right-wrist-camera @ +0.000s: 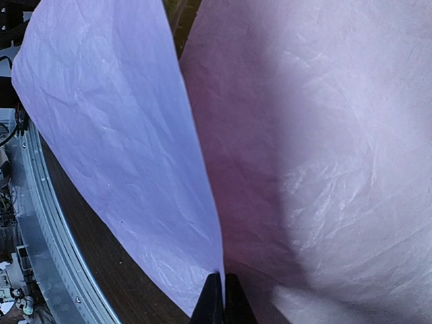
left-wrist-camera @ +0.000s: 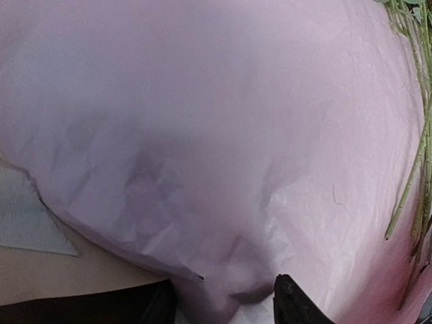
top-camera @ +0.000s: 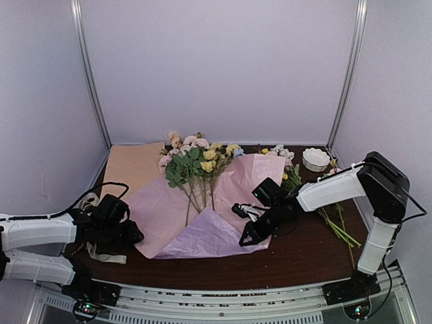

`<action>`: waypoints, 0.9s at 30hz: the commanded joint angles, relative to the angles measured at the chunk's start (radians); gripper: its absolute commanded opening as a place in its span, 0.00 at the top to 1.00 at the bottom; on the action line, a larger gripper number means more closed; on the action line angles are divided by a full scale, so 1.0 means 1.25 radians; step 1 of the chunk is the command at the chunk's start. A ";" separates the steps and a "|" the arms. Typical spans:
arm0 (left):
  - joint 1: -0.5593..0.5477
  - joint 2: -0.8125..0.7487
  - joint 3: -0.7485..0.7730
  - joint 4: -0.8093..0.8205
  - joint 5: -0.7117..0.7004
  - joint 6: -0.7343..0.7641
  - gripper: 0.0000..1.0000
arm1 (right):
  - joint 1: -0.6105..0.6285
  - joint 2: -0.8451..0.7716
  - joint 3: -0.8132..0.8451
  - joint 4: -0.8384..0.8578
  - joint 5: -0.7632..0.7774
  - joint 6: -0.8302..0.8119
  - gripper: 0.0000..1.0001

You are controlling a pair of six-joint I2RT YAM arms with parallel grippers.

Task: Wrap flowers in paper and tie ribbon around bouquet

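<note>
Top view: flowers (top-camera: 199,165) are lying across the paper (top-camera: 162,209), ready for wrapping, with the left gripper (top-camera: 131,234) at its edge.
Left wrist: its fingers (left-wrist-camera: 297,304) are standing spread, straddling that edge.
Right wrist: the right gripper (right-wrist-camera: 220,280) is pinching the lilac flap, apparently to fold it over.

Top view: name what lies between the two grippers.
Only the paper: its pink face by the left gripper, then its lilac fold up to the right gripper, seen in the top view.
</note>
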 commanded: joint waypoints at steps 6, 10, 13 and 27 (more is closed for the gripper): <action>-0.006 0.022 -0.031 0.034 0.027 -0.030 0.52 | -0.004 0.011 0.019 -0.014 0.033 -0.002 1.00; -0.014 0.000 0.000 0.034 0.010 -0.009 0.55 | -0.004 0.012 0.022 -0.018 0.034 -0.005 1.00; -0.033 -0.011 0.013 0.067 0.003 -0.004 0.55 | -0.004 0.012 0.020 -0.022 0.034 -0.010 1.00; -0.088 -0.007 0.043 0.159 -0.031 -0.004 0.51 | -0.003 0.015 0.023 -0.030 0.034 -0.016 1.00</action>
